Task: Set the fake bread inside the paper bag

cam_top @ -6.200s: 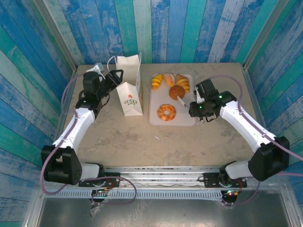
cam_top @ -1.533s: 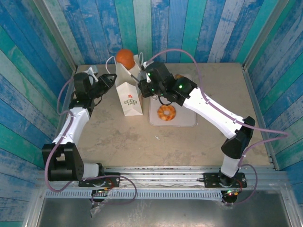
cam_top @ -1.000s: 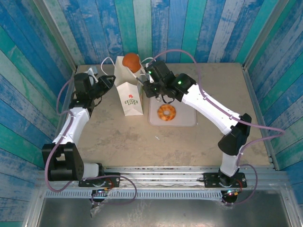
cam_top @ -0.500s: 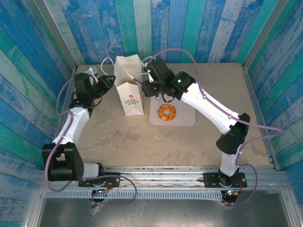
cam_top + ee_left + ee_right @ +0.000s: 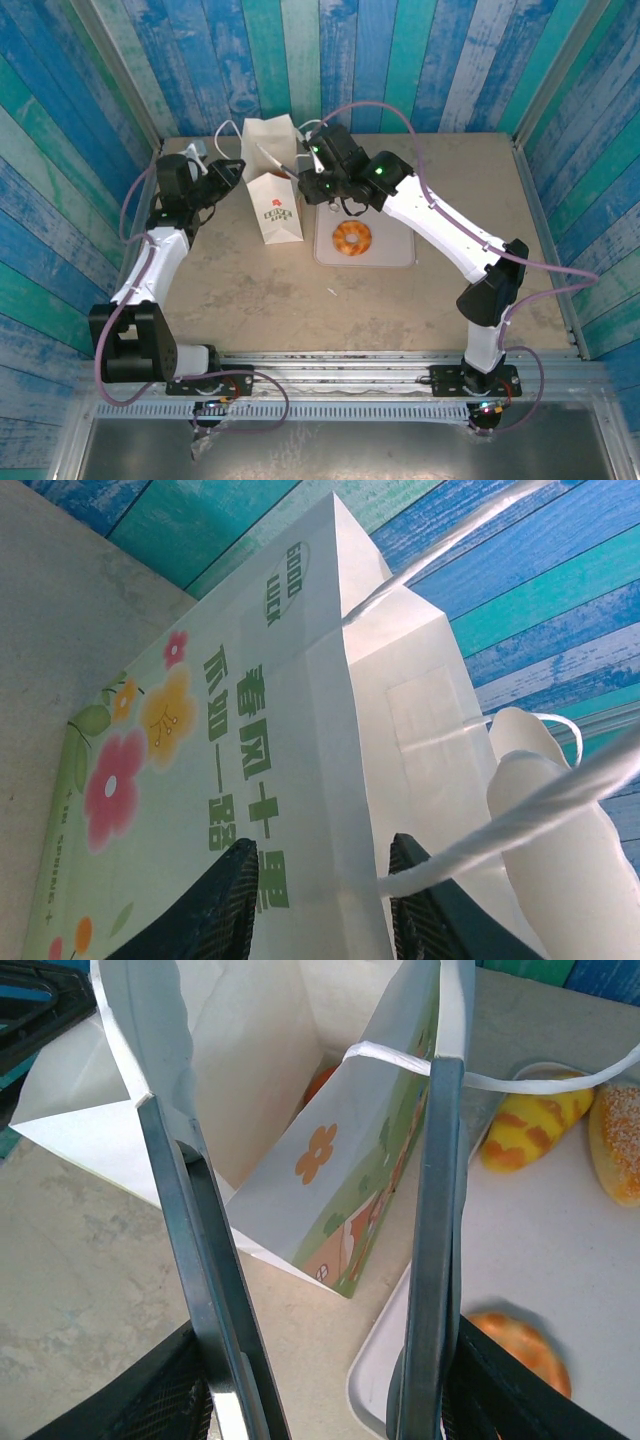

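An orange glossy toy pastry lies deep inside the tall white paper carrier bag, which stands open just beside the pale flat tray. A ring doughnut and a striped yellow croissant lie on the tray. The right gripper clamps thin metal tongs, whose arms stand apart and empty over the bag's mouth. The left gripper straddles the bag's wall; whether it pinches, I cannot tell.
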`<state>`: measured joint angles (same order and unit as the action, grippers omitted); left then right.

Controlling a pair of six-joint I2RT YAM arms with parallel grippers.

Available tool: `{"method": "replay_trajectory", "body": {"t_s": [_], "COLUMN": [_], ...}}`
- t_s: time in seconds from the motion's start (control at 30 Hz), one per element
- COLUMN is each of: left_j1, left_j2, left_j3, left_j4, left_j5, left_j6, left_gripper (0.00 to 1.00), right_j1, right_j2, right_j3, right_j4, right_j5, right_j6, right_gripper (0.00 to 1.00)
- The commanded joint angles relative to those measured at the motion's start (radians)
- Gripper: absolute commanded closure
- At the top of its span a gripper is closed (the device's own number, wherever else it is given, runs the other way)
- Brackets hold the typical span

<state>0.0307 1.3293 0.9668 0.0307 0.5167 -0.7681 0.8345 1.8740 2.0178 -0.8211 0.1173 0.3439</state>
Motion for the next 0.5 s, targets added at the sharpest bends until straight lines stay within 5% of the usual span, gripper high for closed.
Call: {"method": "replay_trajectory", "body": {"t_s": [0.0, 0.47], "left_j1": [-0.003, -0.003], "left_j2": [0.012, -0.056], "left_j3": [0.002, 0.004], "left_j4": [0.020, 0.032], "left_j5": [0.021, 0.032], "left_j6": [-0.008, -0.018], "left_gripper": [0.58, 0.44], "right_j1": [-0.001, 0.001], "right_j2": [-0.047, -0.254], "right_j3": [0.019, -0.074], "right_j4": [0.028, 0.123], "right_j5": [-0.025, -0.092], "right_j6": [0.008, 0.020], "right_gripper": [0.43, 0.43]}}
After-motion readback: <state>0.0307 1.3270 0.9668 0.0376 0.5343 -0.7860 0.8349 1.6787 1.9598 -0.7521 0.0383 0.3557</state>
